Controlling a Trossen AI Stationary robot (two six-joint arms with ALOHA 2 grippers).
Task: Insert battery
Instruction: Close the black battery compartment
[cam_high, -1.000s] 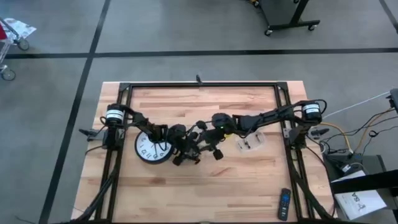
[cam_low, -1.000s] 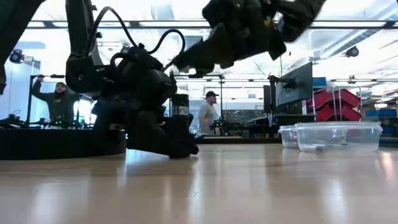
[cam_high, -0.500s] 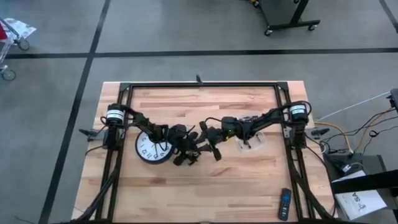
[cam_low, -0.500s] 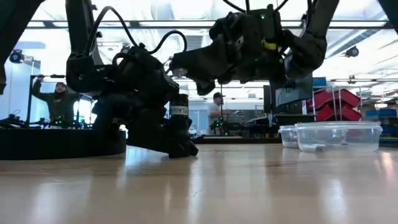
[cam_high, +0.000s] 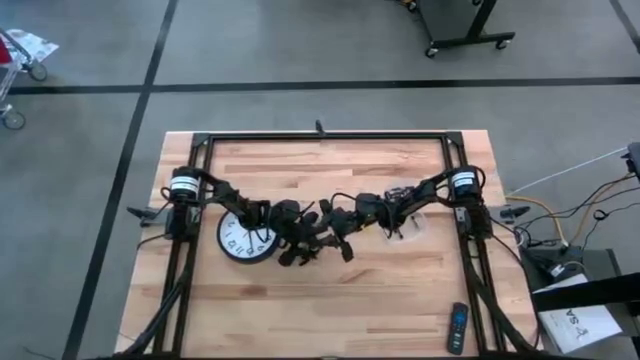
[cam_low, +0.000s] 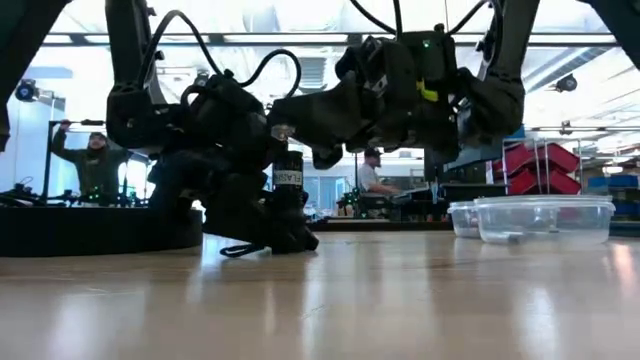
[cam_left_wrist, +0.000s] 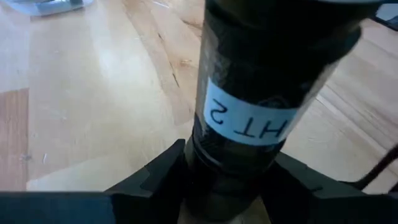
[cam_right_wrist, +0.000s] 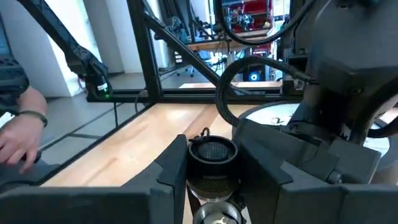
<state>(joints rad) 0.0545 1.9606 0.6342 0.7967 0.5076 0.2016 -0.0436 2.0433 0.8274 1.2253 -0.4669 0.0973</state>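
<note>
Left gripper clamped around black flashlight at clock's three o'clock, right gripper gripping small dark cylindrical part beside it

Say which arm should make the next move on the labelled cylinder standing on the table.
Right, probably. The left gripper is shut on the dark cylinder, holding it upright on the table, so it is occupied. The right gripper hangs close above it, carrying a small round part.

Labelled black cylinder btwn end effector fingers
</note>
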